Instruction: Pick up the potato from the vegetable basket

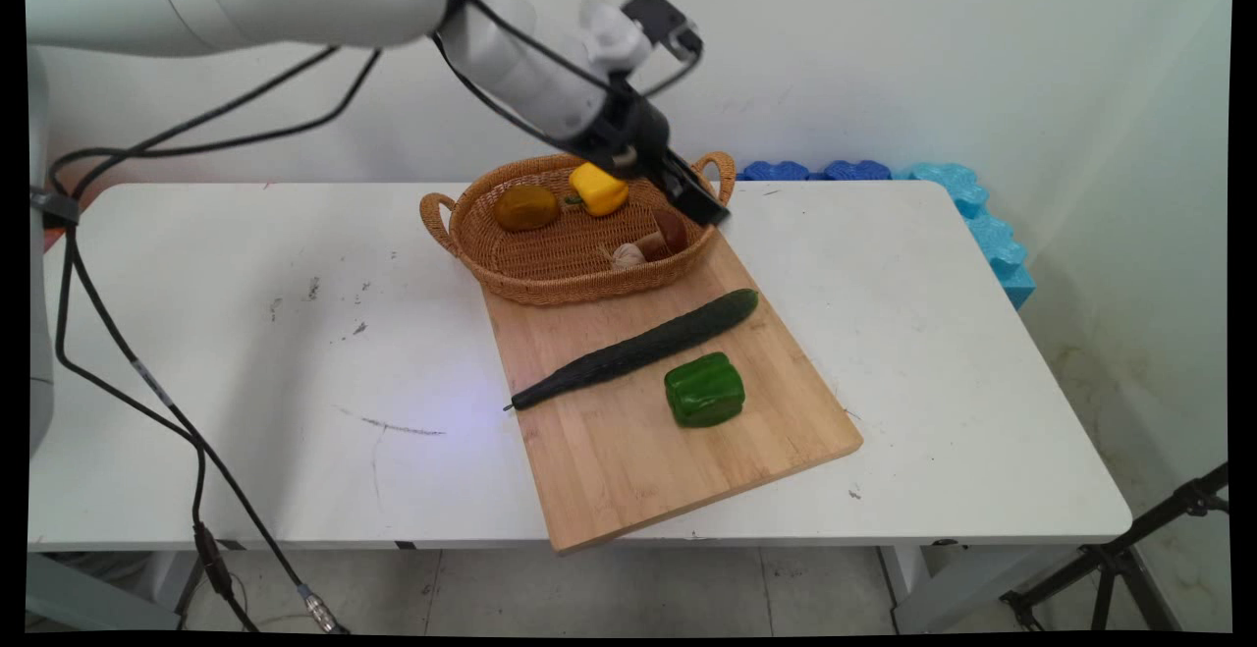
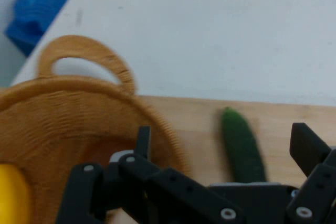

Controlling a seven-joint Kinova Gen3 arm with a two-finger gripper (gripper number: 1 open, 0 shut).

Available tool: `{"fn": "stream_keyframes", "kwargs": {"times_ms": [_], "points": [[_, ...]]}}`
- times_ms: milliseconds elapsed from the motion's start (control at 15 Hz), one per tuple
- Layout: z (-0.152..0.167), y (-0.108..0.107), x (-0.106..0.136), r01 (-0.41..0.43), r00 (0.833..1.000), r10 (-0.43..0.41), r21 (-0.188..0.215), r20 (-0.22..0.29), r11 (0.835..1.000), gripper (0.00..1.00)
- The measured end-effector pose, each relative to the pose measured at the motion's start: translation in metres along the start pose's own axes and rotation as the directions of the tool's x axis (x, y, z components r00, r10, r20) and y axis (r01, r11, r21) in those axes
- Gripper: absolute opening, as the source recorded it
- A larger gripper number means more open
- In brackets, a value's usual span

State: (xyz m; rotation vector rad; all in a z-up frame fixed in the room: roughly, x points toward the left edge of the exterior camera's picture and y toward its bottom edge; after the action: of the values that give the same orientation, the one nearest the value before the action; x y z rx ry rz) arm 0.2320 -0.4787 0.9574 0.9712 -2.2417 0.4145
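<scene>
Fingers (image 2: 220, 150) spread, empty, over basket (image 1: 550, 269) rim; white table (image 1: 295, 333), white wall (image 1: 884, 58) behind.

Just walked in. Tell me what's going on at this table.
The gripper hangs open and empty over the right rim of a basket holding a yellow pepper, a brown fruit, a mushroom and garlic. A cucumber and green pepper lie on the board.

woven wicker basket (image 1: 550, 264), smooth wooden board (image 1: 628, 451), glossy green pepper (image 1: 704, 390)
</scene>
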Motion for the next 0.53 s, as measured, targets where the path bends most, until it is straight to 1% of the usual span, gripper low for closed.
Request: {"fn": "stream_keyframes", "kwargs": {"times_ms": [267, 533], "points": [[-0.011, -0.052, -0.004, -0.022, 0.999, 0.019, 0.074, 0.047, 0.997, 1.00], [-0.012, -0.099, -0.020, -0.044, 0.993, 0.027, 0.144, 0.119, 0.989, 1.00]]}}
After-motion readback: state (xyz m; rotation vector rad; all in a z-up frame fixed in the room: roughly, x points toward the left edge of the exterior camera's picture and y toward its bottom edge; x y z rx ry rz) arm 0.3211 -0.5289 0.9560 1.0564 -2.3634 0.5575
